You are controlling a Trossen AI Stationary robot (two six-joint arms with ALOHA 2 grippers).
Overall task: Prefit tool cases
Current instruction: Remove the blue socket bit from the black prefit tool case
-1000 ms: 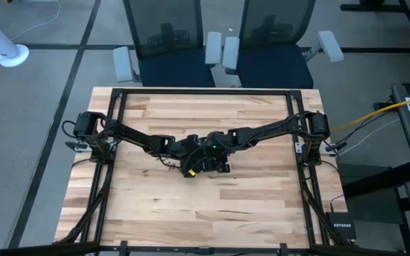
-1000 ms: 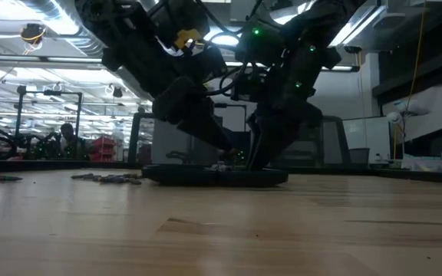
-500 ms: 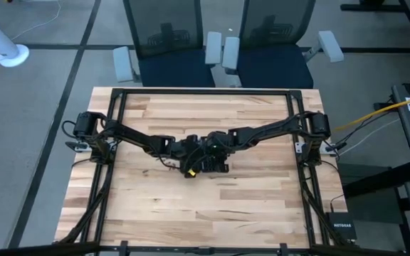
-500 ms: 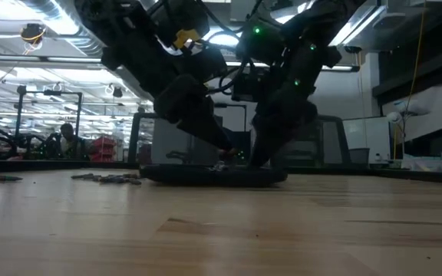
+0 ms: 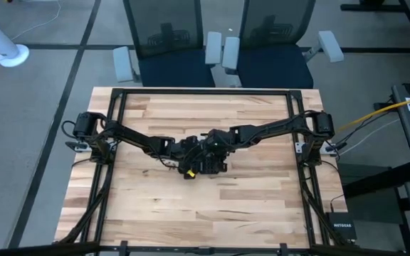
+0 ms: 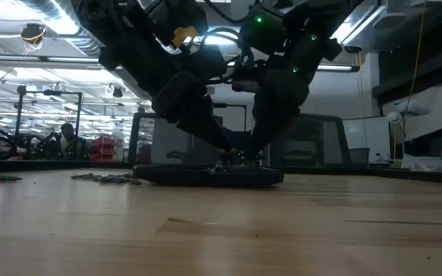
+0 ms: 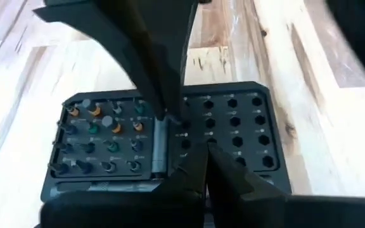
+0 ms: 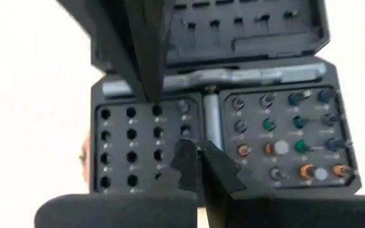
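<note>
Tool case lies open and flat around the middle of the wooden table, one half packed with coloured bits, the other mostly bare slots. Both arms lean in over it: left gripper from 9 o'clock, right gripper from 3 o'clock, each with fingers clenched together, tips down at the case's centre strip. Loose bits sit well off toward 9.

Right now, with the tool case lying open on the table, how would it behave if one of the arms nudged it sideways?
The tool case lies flat and open on the smooth wooden table, so it would probably slide, not tip. It looks like rigid plastic, so likely stiff, though the hinge could let the halves fold. The bits standing in one half might rattle loose.
</note>
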